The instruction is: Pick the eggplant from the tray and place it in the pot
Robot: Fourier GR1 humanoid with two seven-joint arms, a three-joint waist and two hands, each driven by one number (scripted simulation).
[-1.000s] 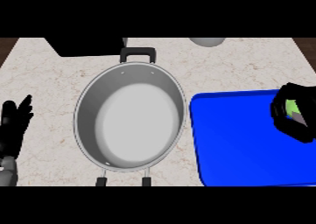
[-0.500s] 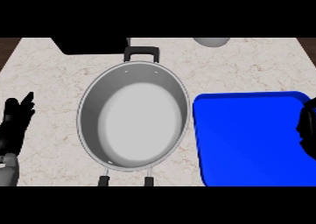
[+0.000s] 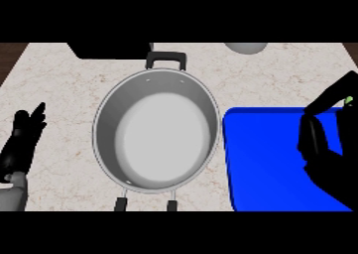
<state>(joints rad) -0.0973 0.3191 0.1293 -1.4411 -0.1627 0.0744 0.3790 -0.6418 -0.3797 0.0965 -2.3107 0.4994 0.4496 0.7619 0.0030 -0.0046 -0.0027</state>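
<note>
The steel pot stands in the middle of the counter, nothing inside it, with black handles at its far and near ends. To its right lies the blue tray. My right hand hangs over the tray's right part, close to the view, fingers and thumb curled. Only a small green bit of the eggplant shows between the fingers; the rest is hidden by the hand. My left hand rests open at the counter's left edge, fingers up, well apart from the pot.
A black object sits at the counter's back, just left of the pot's far handle. A grey round thing shows at the back right. Bare counter lies between my left hand and the pot.
My right hand closed round the green-tipped eggplant on the tray, shifted right, and has since risen toward the view, looking larger. The left hand and the pot have stayed still.
</note>
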